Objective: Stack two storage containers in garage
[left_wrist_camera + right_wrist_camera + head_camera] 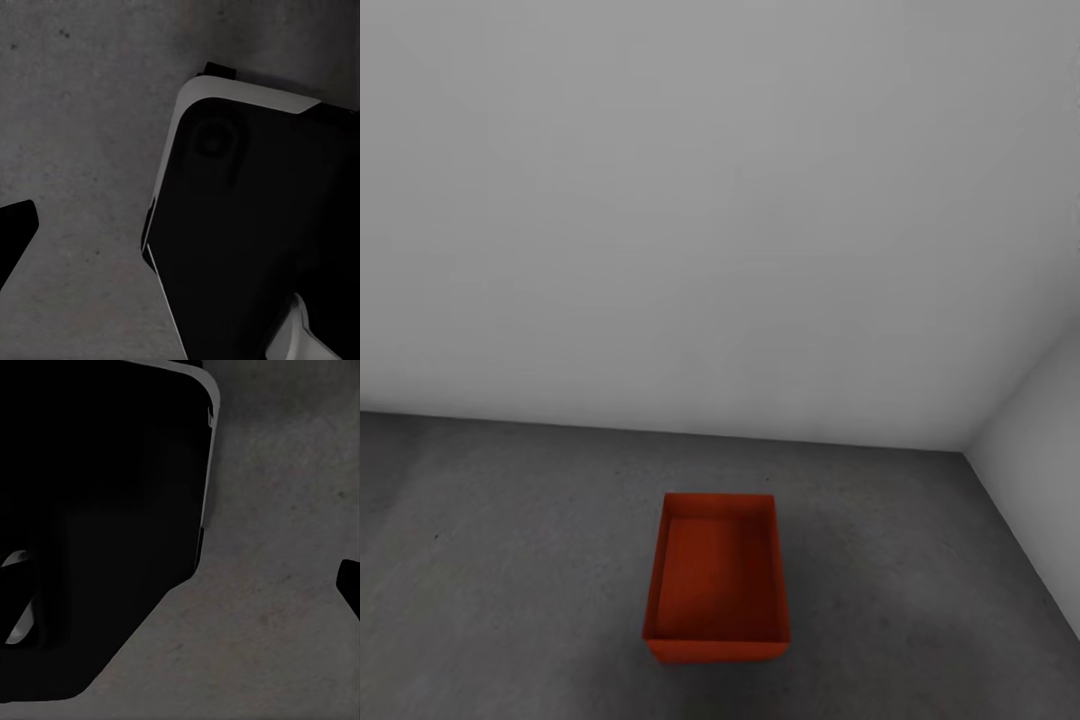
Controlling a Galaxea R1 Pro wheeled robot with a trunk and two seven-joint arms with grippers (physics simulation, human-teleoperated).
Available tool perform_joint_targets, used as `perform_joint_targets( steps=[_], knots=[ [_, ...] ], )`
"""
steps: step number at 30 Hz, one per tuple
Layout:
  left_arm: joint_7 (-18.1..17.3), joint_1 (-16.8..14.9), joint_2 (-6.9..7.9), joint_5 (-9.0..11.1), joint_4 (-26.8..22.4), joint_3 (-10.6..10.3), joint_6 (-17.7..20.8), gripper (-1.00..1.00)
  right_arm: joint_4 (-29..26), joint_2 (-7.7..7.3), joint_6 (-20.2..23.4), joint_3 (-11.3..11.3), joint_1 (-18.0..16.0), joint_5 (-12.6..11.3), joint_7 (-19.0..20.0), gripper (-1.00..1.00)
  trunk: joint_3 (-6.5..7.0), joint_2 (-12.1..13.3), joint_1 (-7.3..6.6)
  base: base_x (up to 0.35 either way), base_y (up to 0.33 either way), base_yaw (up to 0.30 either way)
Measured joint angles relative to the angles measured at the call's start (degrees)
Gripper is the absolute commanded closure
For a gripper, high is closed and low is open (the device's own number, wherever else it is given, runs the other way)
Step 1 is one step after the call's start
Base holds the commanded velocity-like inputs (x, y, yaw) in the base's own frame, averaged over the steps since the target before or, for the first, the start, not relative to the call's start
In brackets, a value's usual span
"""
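**One bin down on the garage concrete**

A single orange-red storage container (716,580) sits open side up on the dark grey, speckled floor (510,560) of the garage, seen from the robot's head camera. It stands on its own, well away from the plain white back wall (700,200) and apart from the white side wall (1040,470) that meets it at the room's right-hand corner. Its inside looks bare, and nothing lies on the concrete around it or between it and the camera.

The left wrist camera looks down on the same rough concrete (82,150), with a large black, white-edged part of the robot's body (255,225) close by and one dark claw finger (13,229) jutting in at the frame's edge. The right wrist camera gives a matching picture: black, white-edged bodywork (97,510) over grey floor (277,585), a dark finger tip (351,581) at the border. Whether either claw is open or closed cannot be told.
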Motion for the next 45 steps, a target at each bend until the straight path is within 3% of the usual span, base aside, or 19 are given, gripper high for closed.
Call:
perform_joint_targets(
  steps=[7,18,24,30,35,45],
  knots=[
    [-0.1,0.2,0.06,0.3,0.4,-0.1,0.0,-1.0,0.0,0.13,0.0,0.0,0.0,0.0,0.0,-1.0,0.65,0.0,0.0,0.0,0.0,0.0],
    [-0.1,4.0,0.09,0.3,0.5,-0.2,-0.2,-1.0,0.0,0.15,-0.6,0.1,1.2,0.1,0.0,-1.0,1.66,0.0,0.0,0.0,0.0,0.0],
    [-0.5,4.7,0.09,0.4,0.5,-0.2,-3.2,-1.0,0.0,0.16,-0.8,0.1,1.6,0.1,0.6,-1.0,2.21,0.0,0.0,0.0,0.0,0.0],
    [-3.7,4.8,0.87,0.6,0.6,-0.2,-3.4,-1.0,0.0,0.16,-0.8,0.1,1.7,0.1,0.9,-1.0,2.77,0.0,0.0,0.0,0.0,0.0],
    [-10.4,4.8,2.39,0.6,0.6,-0.1,-3.3,-1.0,0.0,0.16,-0.8,0.0,1.7,0.1,1.0,-1.0,3.23,0.0,0.0,0.0,0.0,0.0],
    [-12.1,4.8,2.6,0.6,0.5,-0.1,-3.8,-1.0,0.0,0.16,-0.8,0.0,1.7,0.0,1.0,-1.0,4.15,0.0,0.0,0.0,0.0,0.0]
  ],
)
